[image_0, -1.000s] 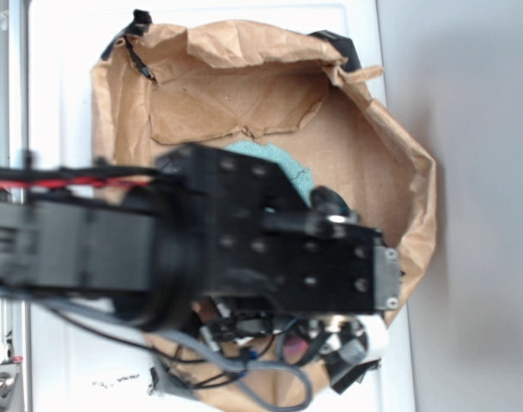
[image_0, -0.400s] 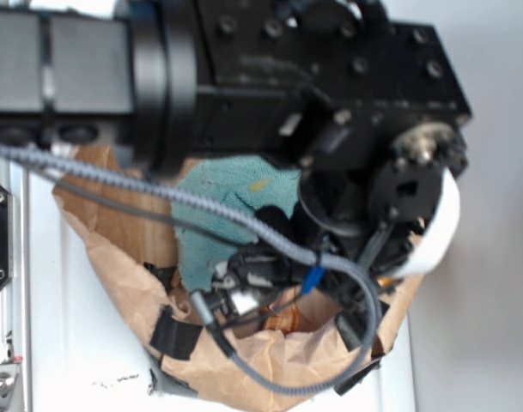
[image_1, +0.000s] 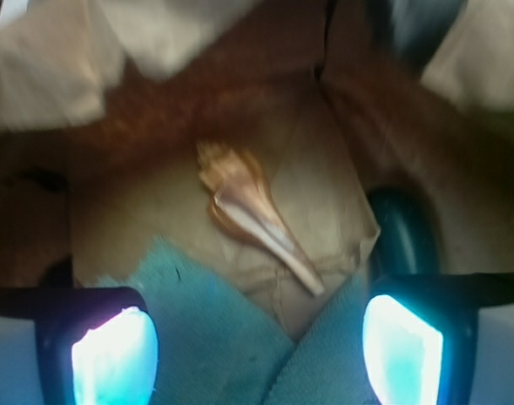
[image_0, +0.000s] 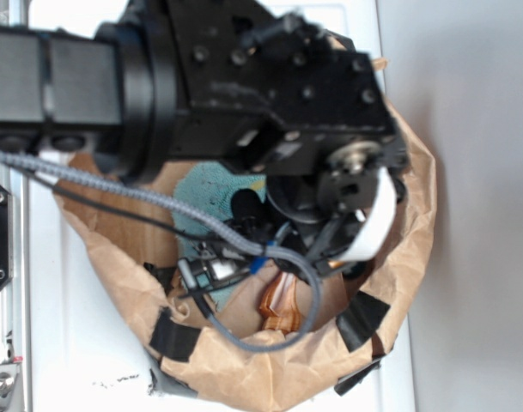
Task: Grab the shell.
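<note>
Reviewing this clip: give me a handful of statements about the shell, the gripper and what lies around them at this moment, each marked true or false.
1. The gripper is open, with nothing between its fingertips. True.
2. The shell is clamped between the fingers. False: it lies free on the brown paper, ahead of them.
3. A teal cloth lies near the shell's thin pointed end. True.
4. The dark green object rests on top of the shell. False: it lies apart, off to the side in the wrist view.
5. The shell lies on a bare white table. False: it lies inside the paper bag.
</note>
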